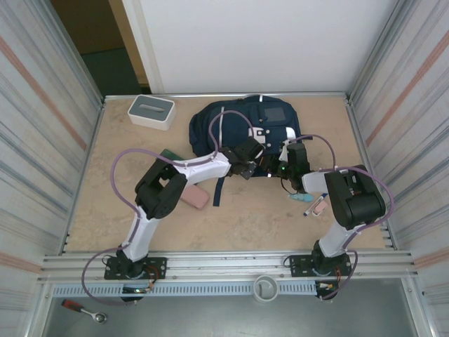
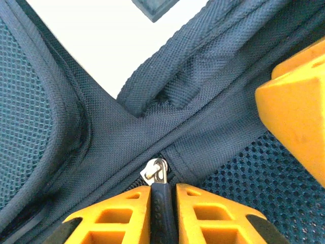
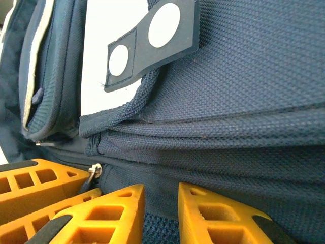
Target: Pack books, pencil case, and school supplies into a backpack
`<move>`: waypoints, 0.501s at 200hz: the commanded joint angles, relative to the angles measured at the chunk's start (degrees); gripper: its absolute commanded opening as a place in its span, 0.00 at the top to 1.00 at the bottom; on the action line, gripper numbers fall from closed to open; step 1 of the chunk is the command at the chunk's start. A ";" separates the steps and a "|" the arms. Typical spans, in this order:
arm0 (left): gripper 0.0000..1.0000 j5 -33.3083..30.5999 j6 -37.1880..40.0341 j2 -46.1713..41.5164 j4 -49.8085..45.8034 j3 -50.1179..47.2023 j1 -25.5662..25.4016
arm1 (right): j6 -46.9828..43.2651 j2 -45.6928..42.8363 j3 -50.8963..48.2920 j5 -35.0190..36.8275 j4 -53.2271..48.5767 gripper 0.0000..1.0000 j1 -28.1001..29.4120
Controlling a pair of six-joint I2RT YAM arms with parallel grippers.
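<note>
**Step in hand (judged):** opening the zip of the backpack (image 1: 238, 123) so that packing could begin.

**Advice on the step:**
- You should draw the zipper pull (image 2: 162, 218) along the line of the zip track. Pulling up and away from the backpack could let the tab slip out of the pads.
- The cloth beside the slider (image 2: 155, 172) needs holding taut, or the whole backpack may drag across the desk (image 1: 245, 221).
- The two pincers stood very close together at the backpack's near edge, so leave room between them.

**Pincers:**
- Your left pincer (image 2: 162, 195) was pressed together on the dark zipper pull, just behind the metal slider.
- Your right pincer (image 3: 161, 195) sat just beside it. Its jaws were a little apart, with the backpack's mesh between them. I cannot tell whether it bit the mesh or merely rested there.

**Items:**
- The teal marker (image 1: 302, 198) and the pink-and-white pen (image 1: 320, 206) lay unpacked on the desk, near the backpack's near right side.
- A pink case (image 1: 193, 196) lay off the backpack's near left side.
</note>
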 commanded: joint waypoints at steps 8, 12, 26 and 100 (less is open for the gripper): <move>0.82 9.49 -2.31 -4.61 3.21 -2.44 2.94 | 0.86 2.70 -2.23 1.42 -8.12 0.76 -0.53; 0.82 10.16 -2.44 -4.67 3.34 -2.54 3.23 | 0.82 2.70 -2.28 1.34 -8.22 0.76 -0.54; 0.82 12.35 -2.82 -4.57 3.78 -2.82 4.07 | 0.80 2.78 -2.12 1.42 -8.21 0.76 -0.53; 0.81 18.34 -5.59 -3.95 6.13 -4.67 7.18 | 0.63 3.44 -2.17 1.31 -8.10 0.76 -0.79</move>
